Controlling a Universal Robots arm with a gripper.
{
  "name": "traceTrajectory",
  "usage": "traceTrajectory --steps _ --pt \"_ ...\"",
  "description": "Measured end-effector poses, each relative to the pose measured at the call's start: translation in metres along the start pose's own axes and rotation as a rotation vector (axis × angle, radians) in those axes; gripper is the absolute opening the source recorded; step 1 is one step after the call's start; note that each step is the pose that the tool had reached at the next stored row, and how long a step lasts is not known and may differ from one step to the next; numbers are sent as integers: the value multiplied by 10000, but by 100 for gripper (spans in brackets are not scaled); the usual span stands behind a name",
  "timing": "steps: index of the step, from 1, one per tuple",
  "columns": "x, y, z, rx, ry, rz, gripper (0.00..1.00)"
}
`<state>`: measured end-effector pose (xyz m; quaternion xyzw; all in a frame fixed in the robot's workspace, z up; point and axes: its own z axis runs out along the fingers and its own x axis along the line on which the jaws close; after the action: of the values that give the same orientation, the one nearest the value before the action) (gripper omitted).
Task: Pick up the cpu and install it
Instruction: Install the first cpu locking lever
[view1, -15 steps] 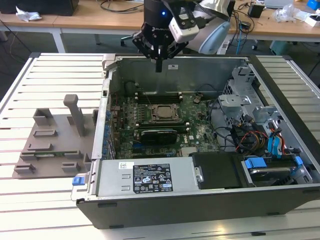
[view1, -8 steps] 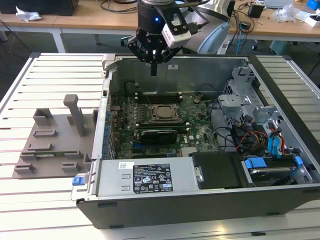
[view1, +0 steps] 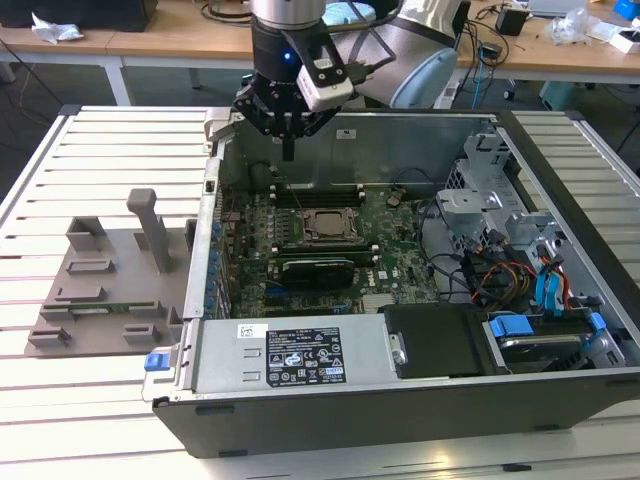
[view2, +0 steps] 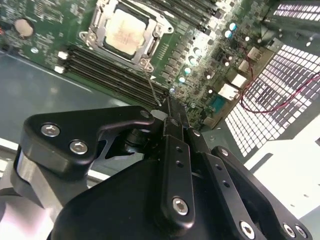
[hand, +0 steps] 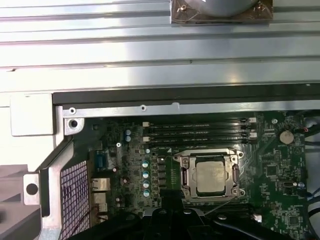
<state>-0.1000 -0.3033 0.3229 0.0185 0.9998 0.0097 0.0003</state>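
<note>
Since the cpu (hand: 210, 173) already lies inside its socket frame (hand: 186, 176) at mid-board, placing looks done, though seating is uncertain. The claw (view1: 288, 150), pressed together and empty, hangs above the case (view1: 420, 128), upper centre of the exterior view.

Place: robotics lab or workshop
Evidence: opened computer case (view1: 420, 400) on a slatted metal table (view1: 120, 150); wooden workbenches (view1: 150, 45) behind, strewn with cables (view1: 225, 12)
</note>
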Motion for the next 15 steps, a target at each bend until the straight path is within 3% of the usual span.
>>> traceTrajectory --steps 5,8,12,15 --pt "88 52 98 -3 -4 -41 11" --pt "103 79 152 -2 -3 -107 11" --pt "118 161 310 -3 1 -327 11" --pt "129 174 386 -3 5 -521 11"
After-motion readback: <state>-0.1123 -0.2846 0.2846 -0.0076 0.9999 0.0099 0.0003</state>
